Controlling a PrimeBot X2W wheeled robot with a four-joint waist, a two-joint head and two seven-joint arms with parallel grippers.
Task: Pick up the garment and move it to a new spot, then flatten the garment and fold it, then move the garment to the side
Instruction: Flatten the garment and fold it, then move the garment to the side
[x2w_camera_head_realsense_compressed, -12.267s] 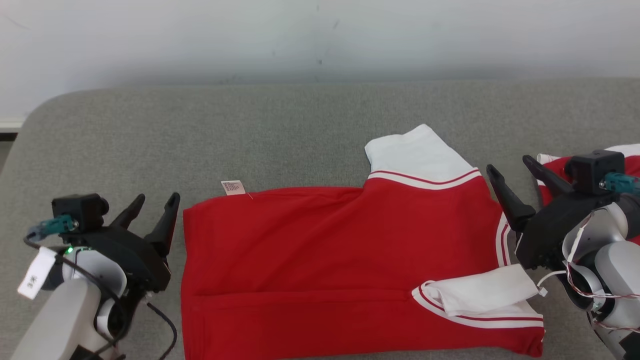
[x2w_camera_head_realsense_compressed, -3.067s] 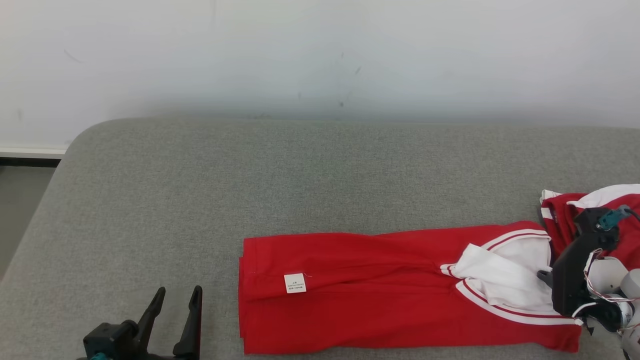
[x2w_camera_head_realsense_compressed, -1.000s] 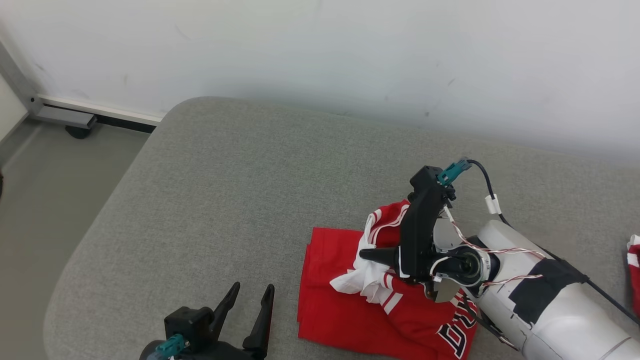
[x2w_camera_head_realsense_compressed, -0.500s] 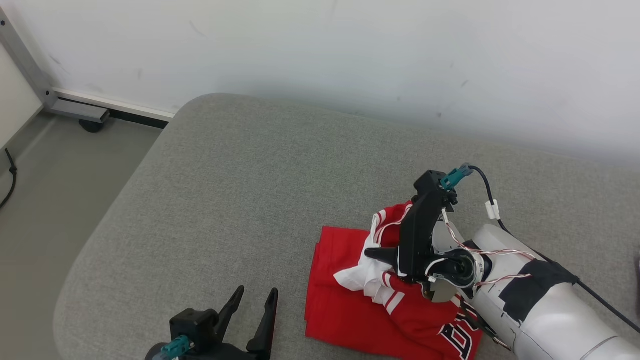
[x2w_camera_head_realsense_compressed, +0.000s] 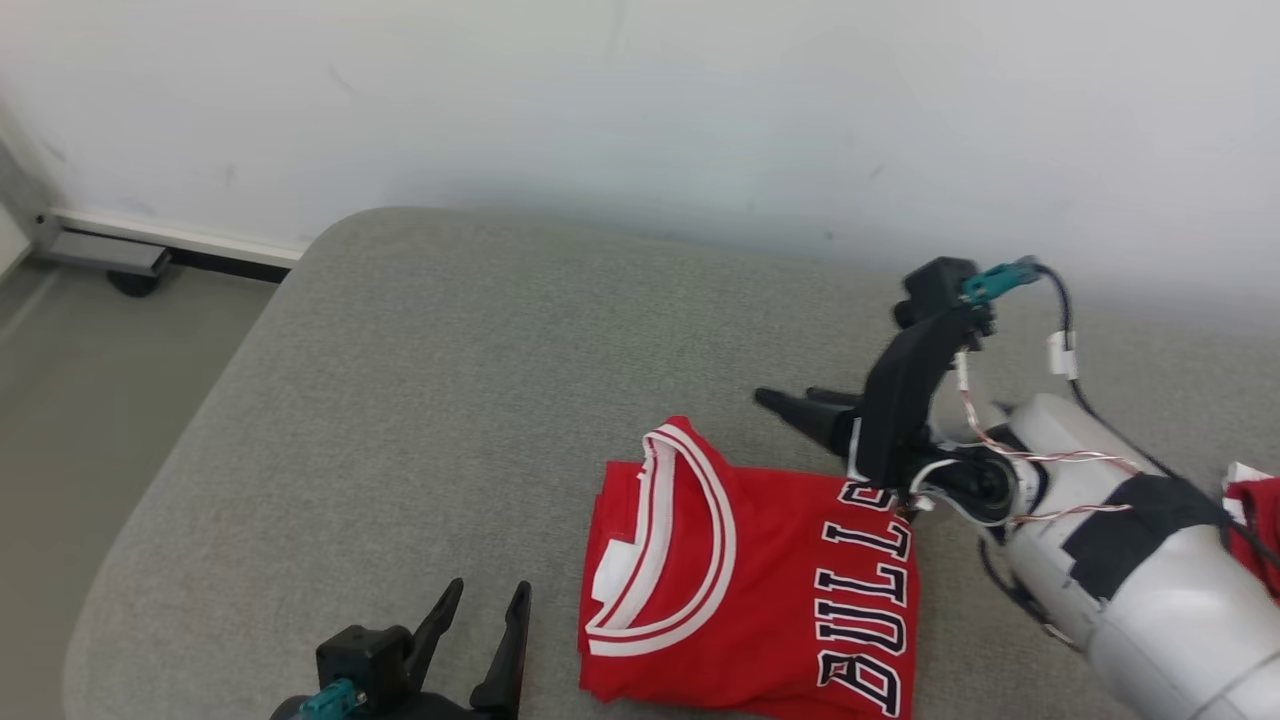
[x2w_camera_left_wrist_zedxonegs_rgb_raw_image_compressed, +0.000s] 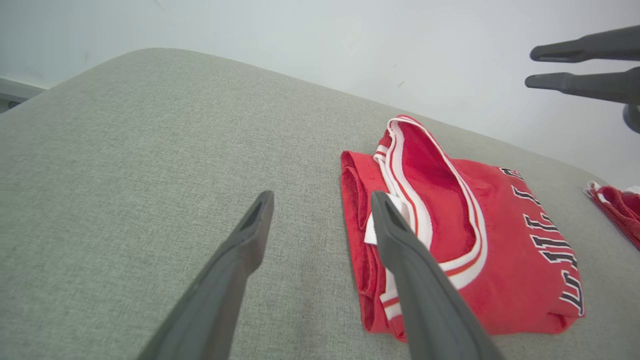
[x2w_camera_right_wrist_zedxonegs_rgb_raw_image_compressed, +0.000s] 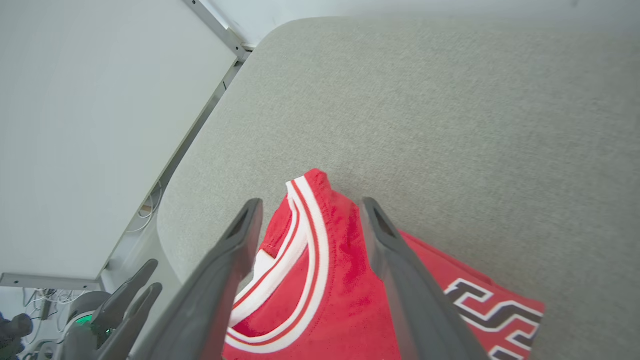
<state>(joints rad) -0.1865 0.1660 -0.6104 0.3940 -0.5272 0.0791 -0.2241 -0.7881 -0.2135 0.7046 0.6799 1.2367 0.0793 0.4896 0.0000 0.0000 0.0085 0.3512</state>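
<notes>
Head view, read from the left. Bare floor and a metal rail run along the foot of the wall. The rounded left end of the grey cushion begins just beside them.

Left gripper: low at the near edge of the cushion, fingers pointing away from the robot. The jaws are spread wide with nothing between them. It sits just left of the garment, close to its near-left corner, but neither finger touches the cloth. Judgement: parked out of the way, so the other arm can work over the cloth.

Garment: a red jersey, folded into a compact rectangle and flat on the cushion. It lies toward the cushion's left end, at the near side. The white-and-red collar faces up at the left of the bundle, and the black-and-white lettering runs down its right side. In the left wrist view the left edge shows several stacked layers, and the collar stands slightly proud of the rest. Judgement: the fold looks complete, but the bundle still lies where it was folded, not yet moved to the side.

Right gripper: fingers pointing left, past the garment's far-right corner and clear of the cloth. Its jaws are wide apart and grip nothing. The right wrist view shows the collar below, through the open gap. Judgement: on its way round to work on the bundle further.

Far right edge: a second red garment, well apart from the folded one.
</notes>
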